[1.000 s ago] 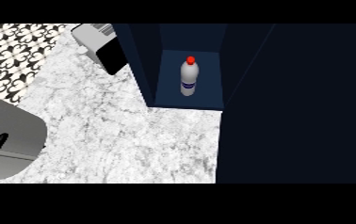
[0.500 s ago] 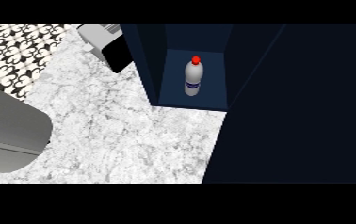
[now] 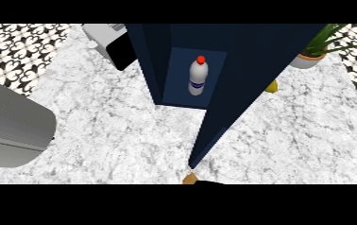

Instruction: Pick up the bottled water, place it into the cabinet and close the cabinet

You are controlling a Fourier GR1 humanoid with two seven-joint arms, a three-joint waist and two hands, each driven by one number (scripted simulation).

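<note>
Marble counter: white veined with grey; it carried a dark blue cabinet standing near the middle of the head view.
Bottled water: stood upright inside the cabinet's opening, red cap on top, apart from both side walls. No hand touched it.
Cabinet door: a long blue panel that ran from the cabinet's right side down toward the view's lower edge, angled partway across the opening, which was still uncovered.
Step in hand: judging by the bottle already in place, picking and placing looked finished and closing the cabinet was the step under way.
Next move: the door would need pushing leftward until it lay flat over the opening, on a path that stays clear of the bottle.
Right hand: only a dark sliver showed at the lower edge, just under the door's tip and beside a small tan object. I took it for this hand, but whether it was spread, pressed together or touching the door could not be told.
Left hand: not visible anywhere.
Surroundings: a grey rounded shape at the left edge, a pale appliance to the left of the cabinet, a potted plant at upper right.
</note>
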